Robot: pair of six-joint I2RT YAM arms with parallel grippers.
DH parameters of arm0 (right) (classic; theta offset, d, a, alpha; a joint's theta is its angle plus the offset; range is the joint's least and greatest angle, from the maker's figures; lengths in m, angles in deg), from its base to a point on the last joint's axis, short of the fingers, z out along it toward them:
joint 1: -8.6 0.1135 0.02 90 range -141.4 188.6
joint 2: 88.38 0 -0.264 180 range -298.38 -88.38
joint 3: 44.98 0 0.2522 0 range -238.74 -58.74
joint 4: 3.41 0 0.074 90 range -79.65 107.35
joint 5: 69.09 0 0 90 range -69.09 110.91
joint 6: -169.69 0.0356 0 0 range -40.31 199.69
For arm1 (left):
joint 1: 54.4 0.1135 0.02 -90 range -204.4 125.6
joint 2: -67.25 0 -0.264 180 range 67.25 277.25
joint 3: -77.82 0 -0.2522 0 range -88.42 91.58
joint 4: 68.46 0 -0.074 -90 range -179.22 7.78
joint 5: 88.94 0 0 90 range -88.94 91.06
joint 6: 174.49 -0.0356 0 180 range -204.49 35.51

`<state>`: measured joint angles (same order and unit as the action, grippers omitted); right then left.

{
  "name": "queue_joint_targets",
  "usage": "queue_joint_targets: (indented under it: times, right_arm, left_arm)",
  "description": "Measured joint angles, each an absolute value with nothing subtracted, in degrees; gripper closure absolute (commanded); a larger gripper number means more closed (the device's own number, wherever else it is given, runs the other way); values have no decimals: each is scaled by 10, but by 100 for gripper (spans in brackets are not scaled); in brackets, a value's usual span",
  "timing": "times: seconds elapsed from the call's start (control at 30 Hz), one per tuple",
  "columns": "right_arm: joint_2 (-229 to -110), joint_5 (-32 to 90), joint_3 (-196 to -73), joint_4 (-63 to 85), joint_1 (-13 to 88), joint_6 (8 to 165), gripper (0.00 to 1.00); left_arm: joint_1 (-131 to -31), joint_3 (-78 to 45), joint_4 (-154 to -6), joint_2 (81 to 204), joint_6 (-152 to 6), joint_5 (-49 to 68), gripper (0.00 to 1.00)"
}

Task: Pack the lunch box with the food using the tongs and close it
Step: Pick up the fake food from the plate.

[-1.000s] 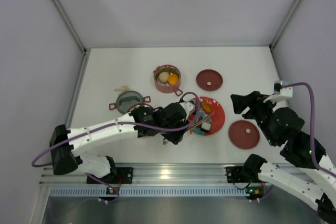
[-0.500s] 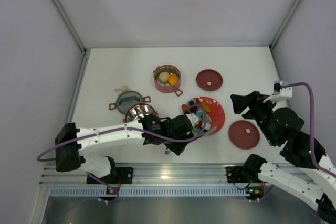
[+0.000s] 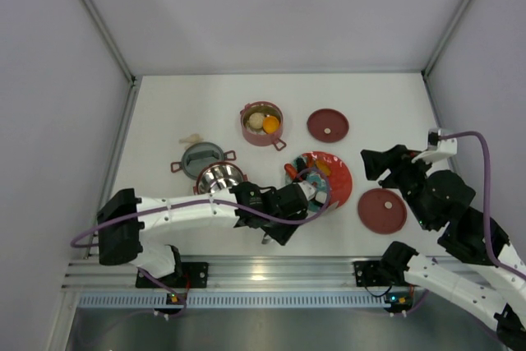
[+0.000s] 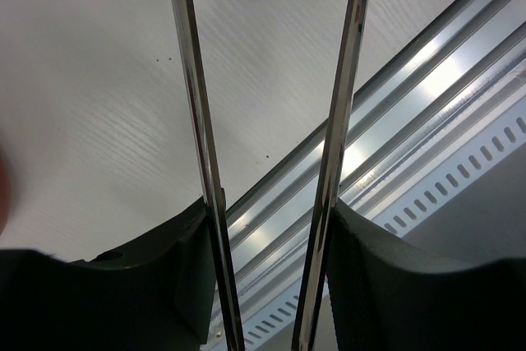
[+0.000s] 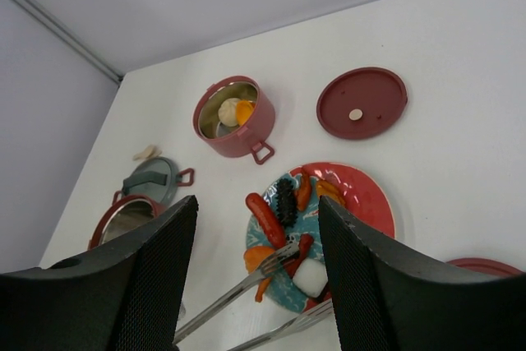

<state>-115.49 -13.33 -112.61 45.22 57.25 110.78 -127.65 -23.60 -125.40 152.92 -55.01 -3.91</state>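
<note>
My left gripper [image 3: 294, 200] is shut on the tongs [image 4: 194, 88], one silvery arm against each finger. The forked tong tips [image 5: 283, 256] reach onto the near-left part of the red plate [image 5: 368, 196], beside a red sausage [image 5: 265, 218], a dark ridged piece [image 5: 285, 201] and a white block [image 5: 311, 277]; the white block shows between the tips. One lunch box pot [image 3: 262, 123] holds a white lump and an orange ball. A second pot [image 3: 220, 177] stands with its steel inside showing. My right gripper [image 3: 371, 163] hangs open to the plate's right.
Two maroon lids lie flat, one behind the plate [image 3: 328, 125] and one to its right [image 3: 381, 210]. A grey round dish [image 3: 203, 158] sits behind the second pot, with a small beige scrap [image 3: 191, 139] beyond it. The metal rail [image 4: 427, 88] runs along the near edge.
My left arm has swung toward the near edge and a little right, uncovering the second pot. The tongs stay pointed at the plate. The right arm has barely moved.
</note>
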Motion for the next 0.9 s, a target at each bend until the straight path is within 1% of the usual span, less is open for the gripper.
queue_joint_targets:
  times: [0.27, 0.4, 0.63, 0.9]
  right_arm:
    - [-1150, -133, -1120, 454, 572, 1108, 39]
    - [-1150, -134, -1120, 454, 572, 1108, 39]
    - [-1150, -134, -1120, 454, 572, 1108, 40]
    - [-1150, -134, -1120, 454, 572, 1108, 39]
  left_arm:
    - [-1277, -236, -1246, 1535, -546, -41, 47]
    - [-1277, -236, -1243, 1541, -546, -41, 50]
    - [-1277, -236, -1242, 1542, -545, -41, 54]
    - [-1277, -236, -1243, 1542, -544, -43, 55]
